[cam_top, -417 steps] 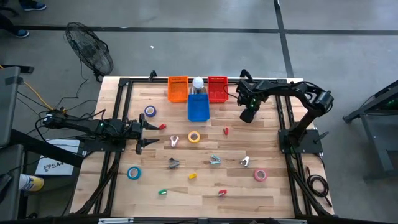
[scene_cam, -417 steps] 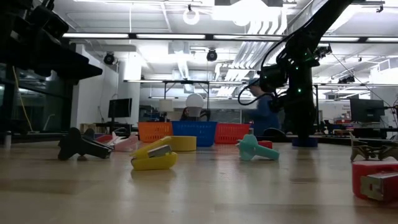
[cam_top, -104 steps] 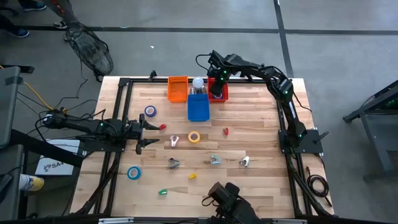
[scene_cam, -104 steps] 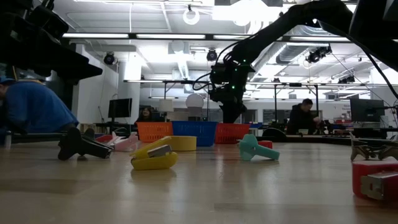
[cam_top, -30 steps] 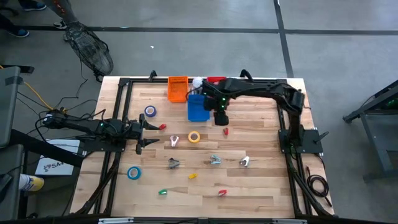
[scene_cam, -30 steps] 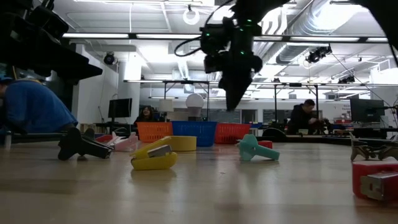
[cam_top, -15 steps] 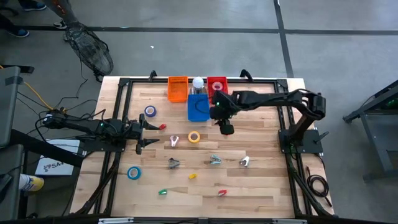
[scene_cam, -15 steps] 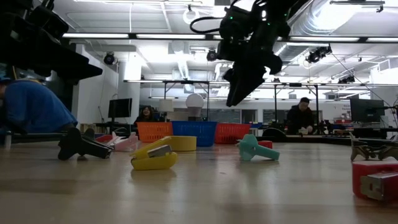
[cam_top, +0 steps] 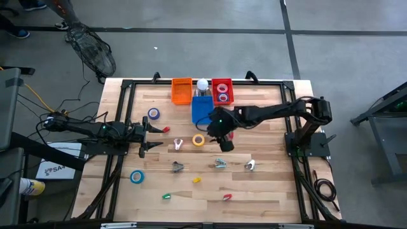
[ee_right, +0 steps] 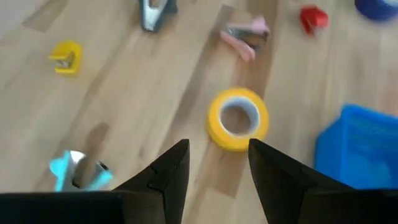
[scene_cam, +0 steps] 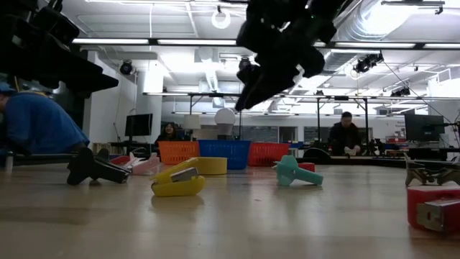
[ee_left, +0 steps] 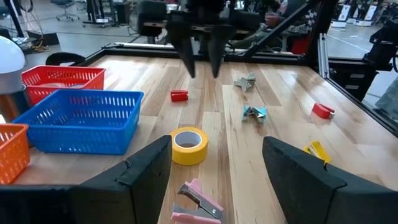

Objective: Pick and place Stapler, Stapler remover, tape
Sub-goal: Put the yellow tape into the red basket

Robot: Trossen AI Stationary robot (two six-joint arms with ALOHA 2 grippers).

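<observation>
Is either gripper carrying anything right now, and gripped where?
Nothing is held. The right gripper is open over the table near the yellow tape; the left gripper is open and empty too.

From my low view, bright ceiling lights (scene_cam: pixel 219 19) glare, leaving the arms as dark silhouettes. The right wrist view is motion-blurred; the overhead view is evenly lit and sharp.
</observation>
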